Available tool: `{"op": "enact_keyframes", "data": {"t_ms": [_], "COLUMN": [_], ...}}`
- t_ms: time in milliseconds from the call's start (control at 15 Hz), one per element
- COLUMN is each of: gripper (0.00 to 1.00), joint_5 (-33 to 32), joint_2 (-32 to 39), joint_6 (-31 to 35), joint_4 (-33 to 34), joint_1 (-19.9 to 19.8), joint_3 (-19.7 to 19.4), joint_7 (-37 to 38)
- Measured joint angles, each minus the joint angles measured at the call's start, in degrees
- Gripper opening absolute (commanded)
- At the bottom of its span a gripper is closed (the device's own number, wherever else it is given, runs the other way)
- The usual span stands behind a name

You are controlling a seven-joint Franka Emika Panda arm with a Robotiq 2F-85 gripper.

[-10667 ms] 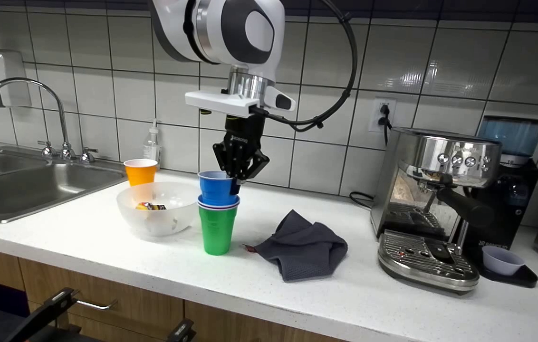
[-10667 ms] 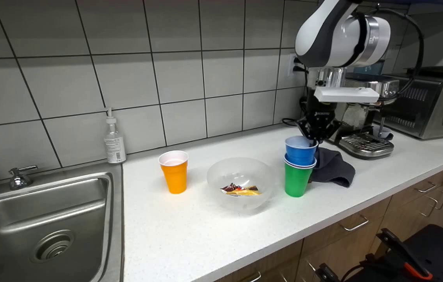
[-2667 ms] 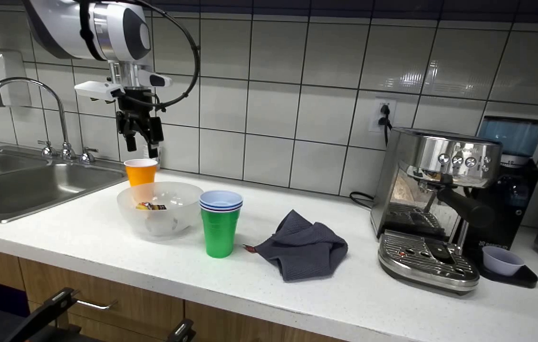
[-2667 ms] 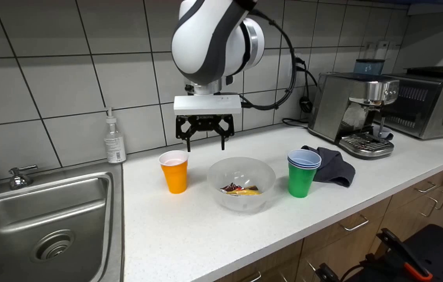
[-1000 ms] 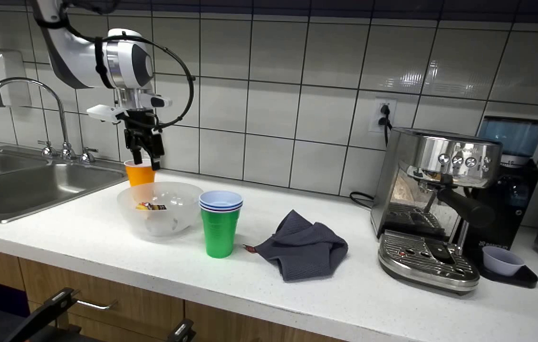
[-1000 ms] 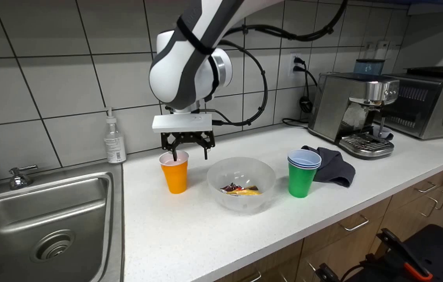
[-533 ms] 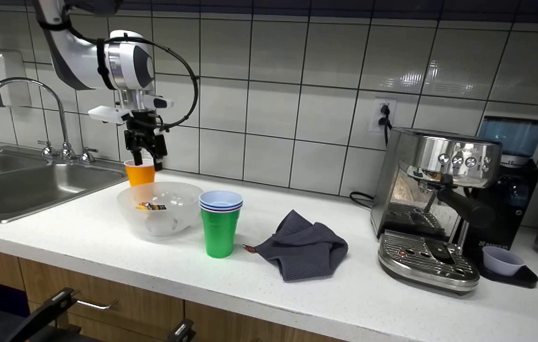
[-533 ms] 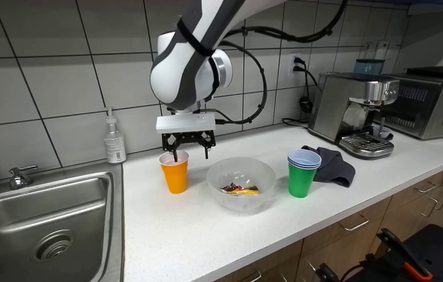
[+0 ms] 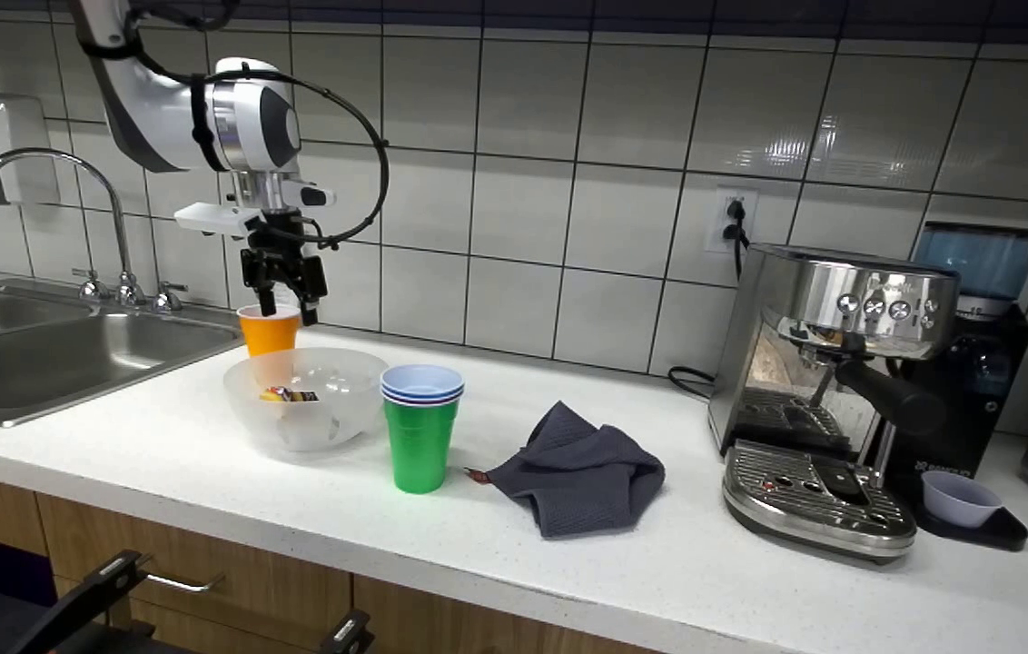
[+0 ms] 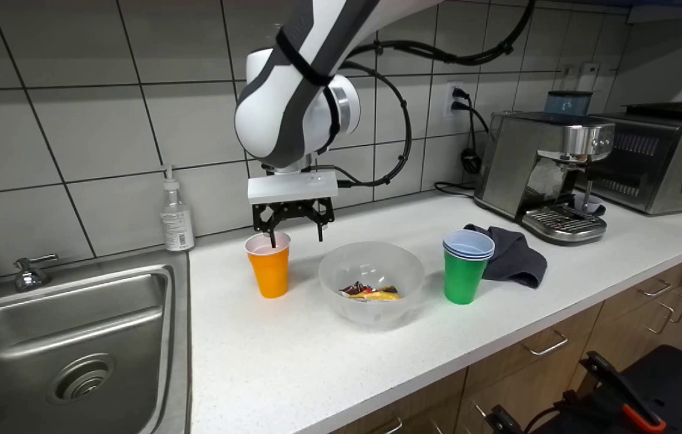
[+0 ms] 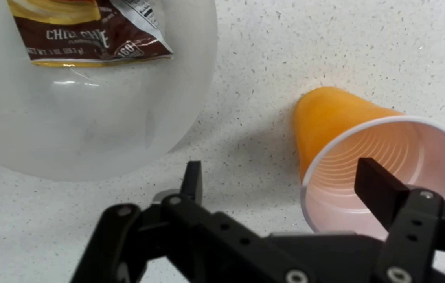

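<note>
The orange cup (image 10: 269, 274) stands upright on the white counter (image 10: 256, 361), beneath one finger of the gripper (image 10: 296, 243), whose two fingers are spread wide. That finger hangs at the cup's mouth; whether its tip dips inside is hard to tell. The other hangs outside it, over the counter. On that side, near and below the gripper, sits a frosted bowl (image 10: 371, 314) holding a brown and yellow packet (image 11: 69, 35). Farther from the gripper the same way come an upright green cup (image 10: 463, 280) with blue-lined cups (image 9: 423, 380) nested in it, a crumpled dark cloth (image 9: 582, 477), and a coffee machine (image 10: 513, 163). On the gripper's opposite side, past the orange cup, are a pump bottle (image 10: 176, 220) and a sink (image 10: 176, 361).
</note>
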Motion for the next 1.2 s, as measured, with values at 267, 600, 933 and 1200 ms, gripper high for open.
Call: {"op": "enact_keyframes", "data": {"t_ms": [267,600,933,1200], "gripper": [1.00,1.00,0.75,0.51], "joint_5": [0.00,0.00,0.05,0.05], "joint_2": [0.00,0.00,0.55,1.03], "joint_6": [0.00,0.00,0.28,0.92], "joint_4": [0.00,0.01,0.00,0.00], "joint_1": [0.00,0.00,0.02,0.10], "joint_3": [0.00,0.00,0.00,0.00], "joint_7": [-0.05,-0.07,-0.06,-0.06]}}
